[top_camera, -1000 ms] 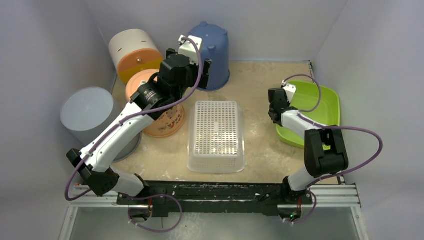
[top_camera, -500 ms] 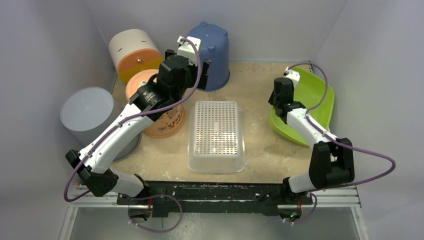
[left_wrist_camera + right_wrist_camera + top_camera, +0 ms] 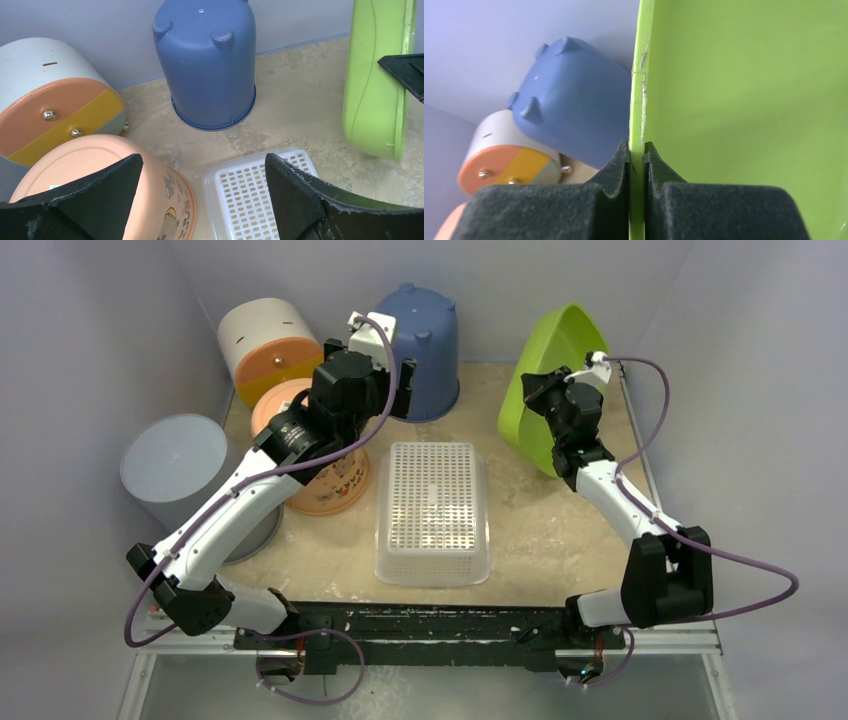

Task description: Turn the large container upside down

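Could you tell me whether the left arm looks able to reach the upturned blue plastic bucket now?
Probably yes: the left gripper, jaws open, faces the blue plastic bucket with nothing standing between them.

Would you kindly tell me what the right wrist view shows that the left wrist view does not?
Right wrist only: the right gripper seen close up, pinching the rim of the green tub. Left wrist only: the open left gripper, the basket, the peach pot and the outside of the tub tipped up on edge. Both: the tub, the blue bucket and the drum.
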### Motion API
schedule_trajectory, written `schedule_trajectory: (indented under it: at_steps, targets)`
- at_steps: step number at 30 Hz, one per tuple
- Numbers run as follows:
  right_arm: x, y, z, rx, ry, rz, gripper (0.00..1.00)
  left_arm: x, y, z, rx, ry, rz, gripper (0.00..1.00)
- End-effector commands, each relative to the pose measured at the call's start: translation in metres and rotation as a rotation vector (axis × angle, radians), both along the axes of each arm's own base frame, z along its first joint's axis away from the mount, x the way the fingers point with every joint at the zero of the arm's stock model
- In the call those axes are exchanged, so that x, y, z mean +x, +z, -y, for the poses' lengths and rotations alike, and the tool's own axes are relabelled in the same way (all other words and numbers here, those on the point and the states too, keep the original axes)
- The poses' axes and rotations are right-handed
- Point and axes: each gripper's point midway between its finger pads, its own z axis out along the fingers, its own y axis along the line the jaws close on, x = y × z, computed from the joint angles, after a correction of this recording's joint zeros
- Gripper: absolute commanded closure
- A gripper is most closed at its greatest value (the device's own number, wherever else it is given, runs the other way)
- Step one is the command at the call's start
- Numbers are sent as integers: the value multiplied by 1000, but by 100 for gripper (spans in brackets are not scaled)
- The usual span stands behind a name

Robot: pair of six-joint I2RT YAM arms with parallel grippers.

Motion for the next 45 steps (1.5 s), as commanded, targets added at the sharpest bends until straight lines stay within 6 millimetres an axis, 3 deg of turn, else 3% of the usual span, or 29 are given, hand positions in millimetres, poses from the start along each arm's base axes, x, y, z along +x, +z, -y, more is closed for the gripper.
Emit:
schedule_trajectory:
  at_steps: [1,8,12,16,17,21,26,31,34,37,45]
  targets:
    - [-12,85,-13,170,100,322,100,-8,32,-9,-61,16,61,11]
    - [-28,103,-23,326,243,515,100,-10,34,-14,-55,29,62,11]
    - [-24,104,-21,329,258,550,100,-11,35,-17,-48,35,63,11]
    - [-10,71,-15,440,317,504,100,-10,34,-14,-50,33,62,11]
    - [-4,54,-13,483,335,483,100,-9,33,-14,-48,32,61,11]
    - [-8,38,-8,628,433,546,100,-6,31,-11,-39,30,53,11]
    - [-7,23,-5,651,425,537,100,-5,30,-12,-24,40,50,11]
    - [-23,-19,26,762,319,509,100,-3,27,-11,-20,43,47,11]
    - [-18,-43,36,836,296,443,100,0,25,-8,-14,41,42,11]
    - [-18,-30,26,796,354,470,100,1,25,-7,-5,39,38,11]
    - [-26,45,16,846,475,634,100,4,26,-7,3,47,45,11]
